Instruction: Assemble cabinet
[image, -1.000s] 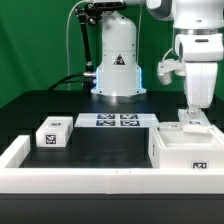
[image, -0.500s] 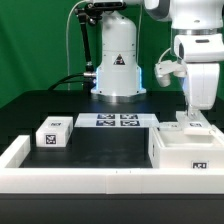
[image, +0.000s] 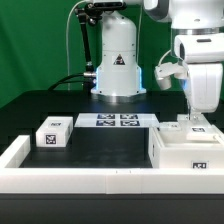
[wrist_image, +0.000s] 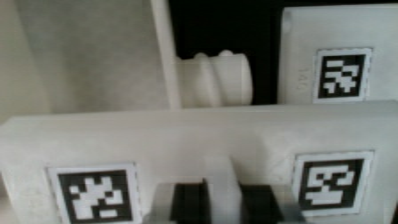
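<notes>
I see the cabinet (image: 185, 150) at the near side of the exterior view's right. It is a white box with one tag on its near face, set in the corner of the long low white rail (image: 80, 178). The gripper (image: 190, 113) hangs straight down over the cabinet's far edge, with its tips closed on a small tagged piece (image: 193, 127). I cannot tell whether that piece is over the cabinet or just behind it.

In the wrist view the two dark fingers (wrist_image: 187, 205) stand slightly apart with a pale strip between them, over a white face (wrist_image: 196, 150) that carries two tags. The gripper is clamped on the small piece. Beyond that face I see a ribbed round knob (wrist_image: 222, 75) and a tagged panel (wrist_image: 338, 70).

A drawer block (image: 52, 132) sits at the exterior view's left, well apart from the cabinet. The marker board (image: 118, 121) lies far and central, just in front of the robot base (image: 117, 60).
</notes>
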